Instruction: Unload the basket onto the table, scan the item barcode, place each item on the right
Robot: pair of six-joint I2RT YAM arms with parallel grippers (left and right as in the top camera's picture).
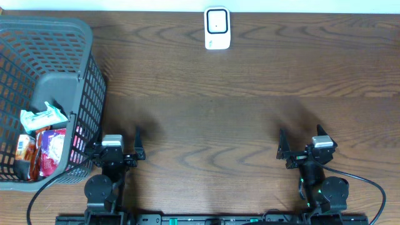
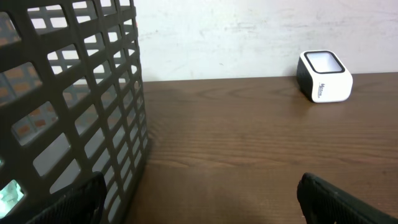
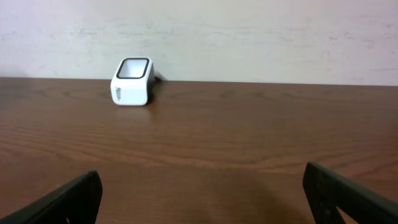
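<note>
A white barcode scanner point(image 1: 217, 28) stands at the far edge of the table, its dark-rimmed pale window facing up; it also shows in the left wrist view point(image 2: 324, 76) and the right wrist view point(image 3: 132, 81). Packaged items lie in the grey basket point(image 1: 94, 94): a red packet point(image 1: 50, 150), a white and green packet point(image 1: 42, 117) and a small orange one point(image 1: 25, 150). My left gripper point(image 1: 115, 142) point(image 2: 202, 199) rests open at the near edge, right beside the basket wall point(image 2: 93, 93). At the near right my right gripper point(image 1: 304, 147) point(image 3: 202, 196) is open too. Neither holds anything.
The basket fills the left side of the wooden table point(image 1: 212, 112), its mesh wall close to my left finger point(image 2: 74, 202). A pale wall runs behind the scanner. Cables trail from both arm bases at the near edge.
</note>
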